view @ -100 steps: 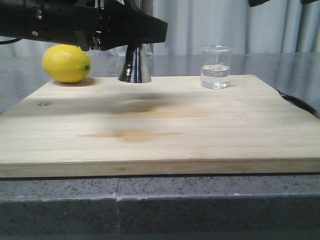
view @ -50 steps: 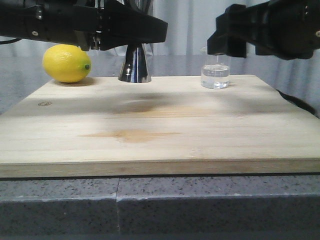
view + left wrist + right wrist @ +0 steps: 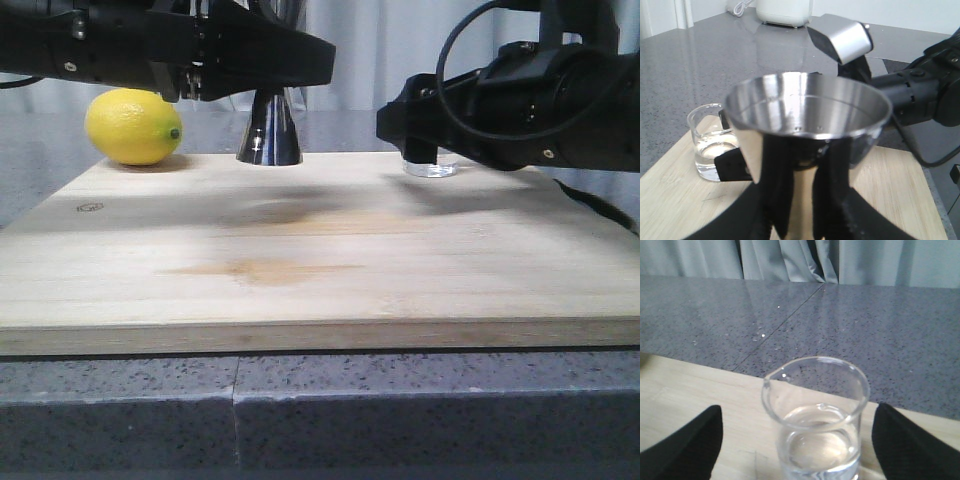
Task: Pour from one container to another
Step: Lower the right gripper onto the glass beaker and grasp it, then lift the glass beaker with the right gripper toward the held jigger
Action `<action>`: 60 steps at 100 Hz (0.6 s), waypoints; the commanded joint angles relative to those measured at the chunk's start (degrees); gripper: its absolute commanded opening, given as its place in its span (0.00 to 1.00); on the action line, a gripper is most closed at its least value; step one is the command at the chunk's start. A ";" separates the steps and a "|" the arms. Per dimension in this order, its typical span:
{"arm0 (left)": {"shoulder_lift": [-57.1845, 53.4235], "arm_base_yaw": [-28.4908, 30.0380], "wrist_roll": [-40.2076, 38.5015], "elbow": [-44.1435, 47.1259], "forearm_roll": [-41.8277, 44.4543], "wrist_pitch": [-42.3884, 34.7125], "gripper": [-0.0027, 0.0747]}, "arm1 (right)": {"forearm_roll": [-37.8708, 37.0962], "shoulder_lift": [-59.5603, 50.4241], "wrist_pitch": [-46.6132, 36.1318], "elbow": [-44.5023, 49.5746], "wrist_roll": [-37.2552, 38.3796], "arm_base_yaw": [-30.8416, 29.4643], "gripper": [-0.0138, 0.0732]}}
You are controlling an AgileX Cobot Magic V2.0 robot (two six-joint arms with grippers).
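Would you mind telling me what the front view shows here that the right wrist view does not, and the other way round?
Only the front view shows the lemon, the steel jigger under the left arm, and most of the wooden board. Only the right wrist view shows the glass beaker's open rim, its pouring lip and the clear liquid inside, with the right tool open, one finger on either side and not touching the glass. Both show the beaker standing upright on the board, though the front view shows only its base below the right arm.
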 commanded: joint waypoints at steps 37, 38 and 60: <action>-2.96 -0.11 0.11 -1.06 -4.81 5.80 0.24 | -0.75 3.53 -15.31 -1.41 -2.75 -0.61 0.77; -2.96 -0.11 0.11 -1.06 -4.81 5.80 0.24 | -0.75 3.53 -15.31 -1.41 -2.75 -0.61 0.77; -2.96 -0.11 0.11 -1.06 -4.81 5.80 0.24 | -0.75 3.53 -14.36 -1.41 -2.75 -0.61 0.67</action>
